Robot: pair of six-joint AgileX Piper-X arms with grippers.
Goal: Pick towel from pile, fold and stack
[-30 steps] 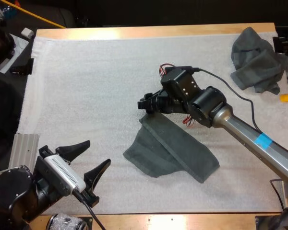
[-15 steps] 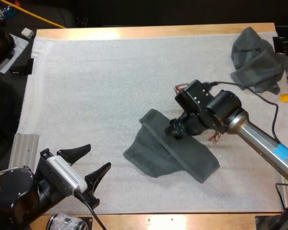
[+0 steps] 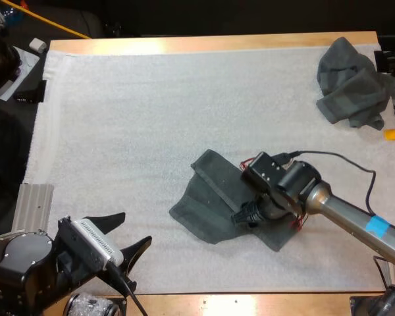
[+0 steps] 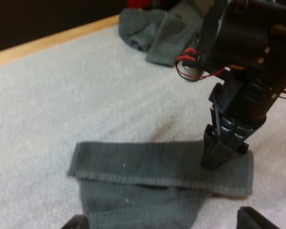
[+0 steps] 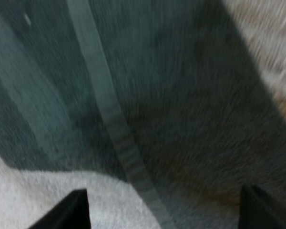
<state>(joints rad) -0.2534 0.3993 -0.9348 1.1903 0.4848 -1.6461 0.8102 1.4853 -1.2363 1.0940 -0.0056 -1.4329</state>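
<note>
The dark grey-green towel, partly folded with a long strip laid across a wider layer (image 3: 207, 197), lies flat on the mat at about 5 o'clock from the mat's centre in the high view. The right tool (image 3: 245, 217) points down onto it, toward the towel's 4 o'clock end. In the right wrist view its black fingers stand spread wide over the cloth and a paler hem band, pinching nothing. The left wrist view has its tip touching the strip near one end.

The left tool (image 3: 123, 234) hovers at 7 o'clock over the mat's near edge, well apart from the towel, its fingers spread and empty.

A crumpled dark grey-green towel (image 3: 352, 82) is heaped at the mat's 2 o'clock corner.

The white, finely textured terry cloth mat (image 3: 138, 112) covers nearly all of the pale wooden worktop (image 3: 204, 43), whose bare edge runs along 12 o'clock. A ribbed silver metal plate (image 3: 33, 205) sits just off the mat at 8 o'clock.
</note>
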